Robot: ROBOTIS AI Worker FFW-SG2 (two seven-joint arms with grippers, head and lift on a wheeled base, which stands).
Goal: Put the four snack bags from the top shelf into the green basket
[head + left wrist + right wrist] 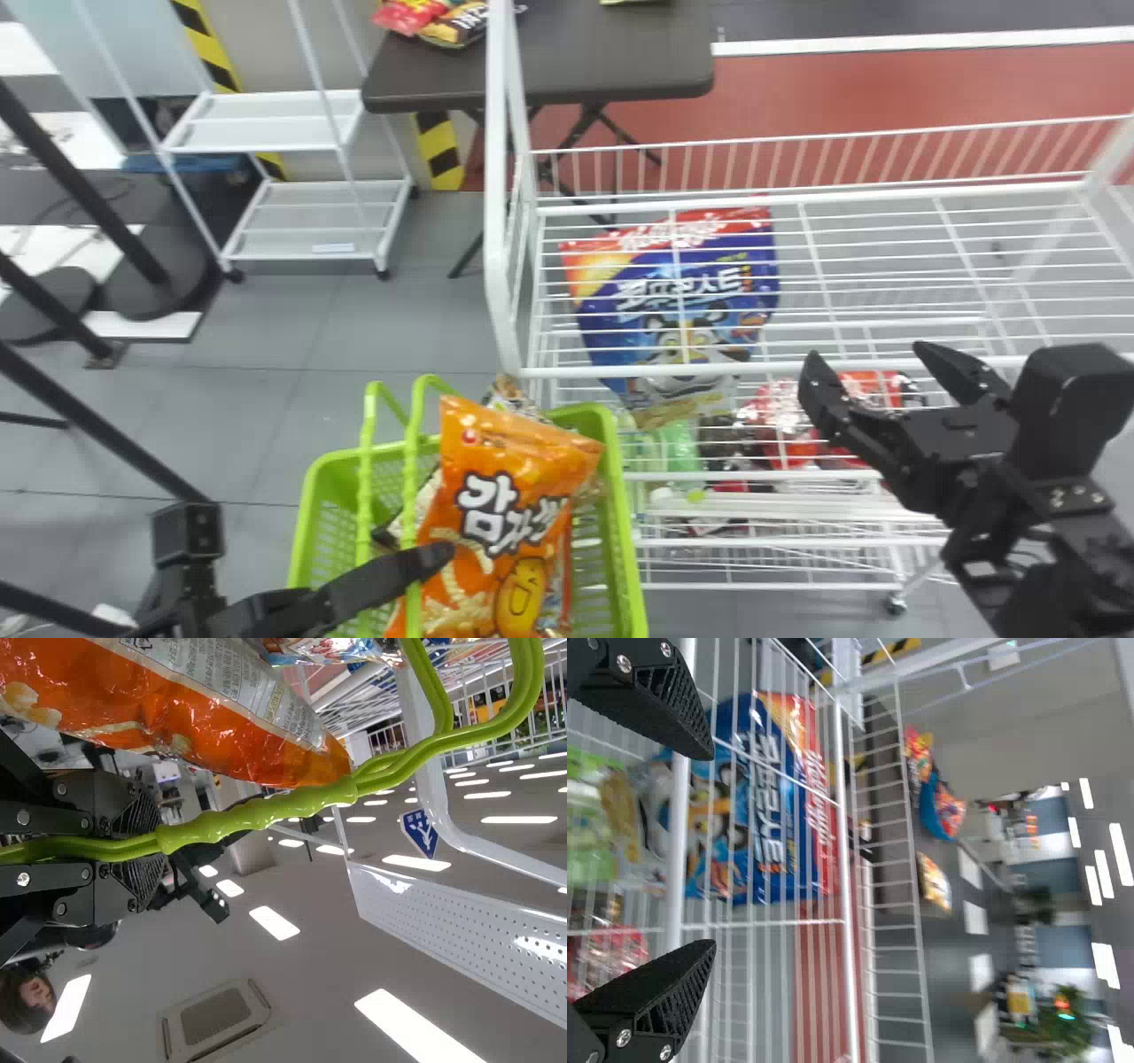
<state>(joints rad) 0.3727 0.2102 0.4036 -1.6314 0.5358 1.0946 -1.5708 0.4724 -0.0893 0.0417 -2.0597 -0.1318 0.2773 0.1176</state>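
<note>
My left gripper [427,562] is at the green basket [627,532], shut on its handle; in the left wrist view the gripper [146,843] grips the green handle [257,813]. An orange snack bag [496,523] stands up out of the basket, with other bags partly hidden behind and under it. My right gripper [868,359] is open over the front edge of the rack's bare top wire shelf [886,266], right of the basket. Nothing is between the fingers of the right gripper [709,850] in the right wrist view.
Below the top shelf's wires lies a large blue bag [682,310], with red packs [788,425] nearer the front. The rack's white post [498,221] rises behind the basket. A dark table [611,53] with snacks and a white cart [301,221] stand farther back.
</note>
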